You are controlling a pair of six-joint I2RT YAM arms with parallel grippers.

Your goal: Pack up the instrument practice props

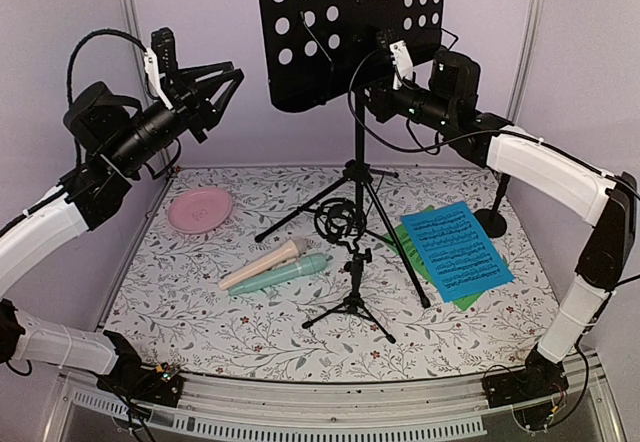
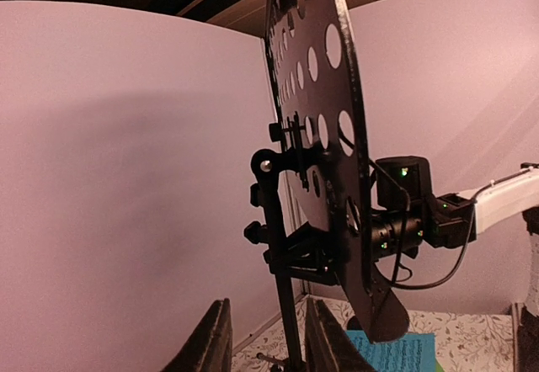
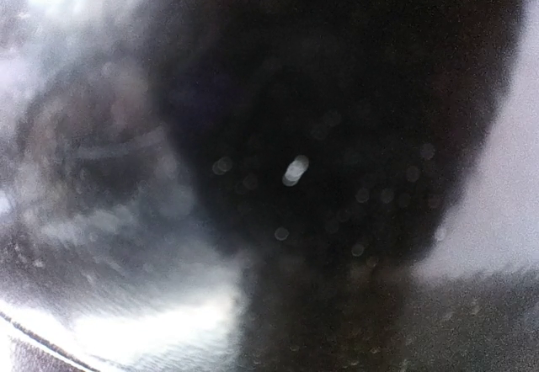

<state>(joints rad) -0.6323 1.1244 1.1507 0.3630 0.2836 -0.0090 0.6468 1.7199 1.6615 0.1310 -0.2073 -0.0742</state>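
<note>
My left claw hangs released; my right claw grips the music rack. A sideways tug could topple it.

Two microphones, two sheets, one rack, plate

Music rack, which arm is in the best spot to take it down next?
Probably right: the right claw sits at the rack's lower edge, while the left claw hangs open and empty, off to the side.
</note>
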